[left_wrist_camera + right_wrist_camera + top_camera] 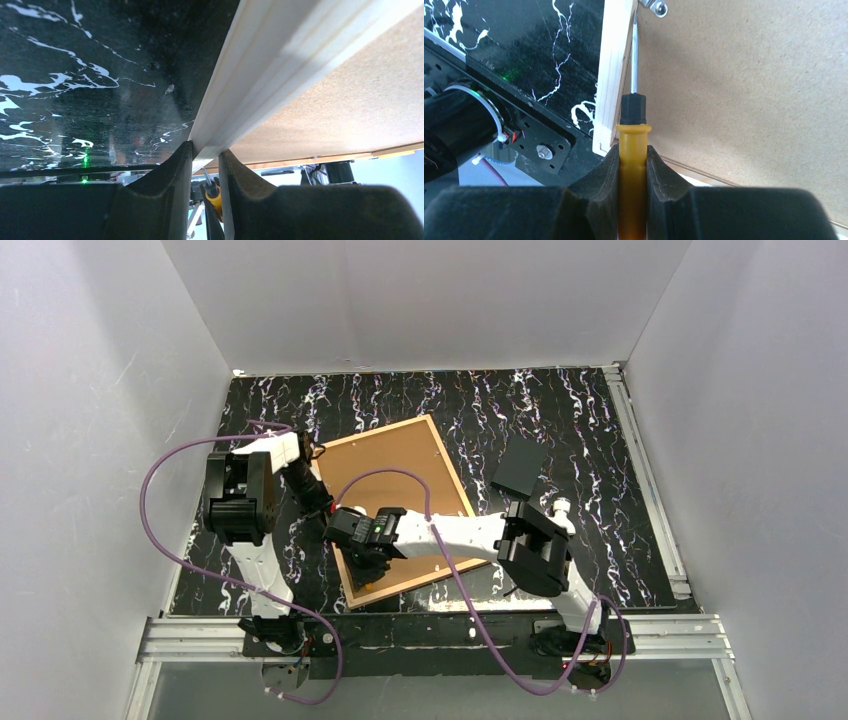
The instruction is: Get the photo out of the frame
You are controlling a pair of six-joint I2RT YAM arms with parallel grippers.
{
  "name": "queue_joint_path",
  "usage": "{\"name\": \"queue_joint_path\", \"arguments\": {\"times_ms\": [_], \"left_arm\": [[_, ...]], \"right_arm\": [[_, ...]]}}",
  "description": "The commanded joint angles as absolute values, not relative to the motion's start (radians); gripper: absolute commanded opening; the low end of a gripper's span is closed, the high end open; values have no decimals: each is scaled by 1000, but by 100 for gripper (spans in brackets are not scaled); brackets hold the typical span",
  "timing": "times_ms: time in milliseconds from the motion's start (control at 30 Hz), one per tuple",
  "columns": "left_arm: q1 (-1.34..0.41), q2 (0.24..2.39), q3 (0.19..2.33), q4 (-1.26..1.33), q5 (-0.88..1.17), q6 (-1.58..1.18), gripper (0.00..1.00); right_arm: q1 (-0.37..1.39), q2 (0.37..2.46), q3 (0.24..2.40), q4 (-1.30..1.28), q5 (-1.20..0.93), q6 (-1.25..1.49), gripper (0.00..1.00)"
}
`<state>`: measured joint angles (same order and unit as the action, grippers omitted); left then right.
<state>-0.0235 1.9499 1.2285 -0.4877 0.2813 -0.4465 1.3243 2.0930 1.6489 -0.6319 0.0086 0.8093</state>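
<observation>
The frame (453, 464) lies face down on the black marble table (560, 410), so the brown backing of the photo (385, 445) faces up and the print side is hidden. My left gripper (206, 150) is shut on the frame's pale wood strip (280, 60) at its left side, beside the backing (350, 110). My right gripper (632, 152) is shut on a yellow-handled screwdriver (632, 132). Its thin blade runs along the inner edge of the frame strip (611, 85) over the backing (749, 100), with the tip near a small metal tab (655, 6).
A small black rectangle (518, 468) lies on the table right of the frame. White walls close in the table on three sides. The left arm reaches to the frame's left side and the right arm reaches across its near part toward the near-left corner, with purple cables looping above them. The right gripper (362, 555) sits just near of the left gripper (325, 505).
</observation>
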Motion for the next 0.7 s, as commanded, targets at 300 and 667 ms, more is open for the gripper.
{"name": "queue_joint_path", "arguments": {"times_ms": [300, 667], "left_arm": [[-23, 1996, 1224, -609, 282, -444, 0], [-22, 1989, 1229, -615, 268, -436, 0]], "right_arm": [[1296, 2141, 1741, -677, 104, 814, 1], [1288, 2037, 1731, -621, 94, 719, 1]]}}
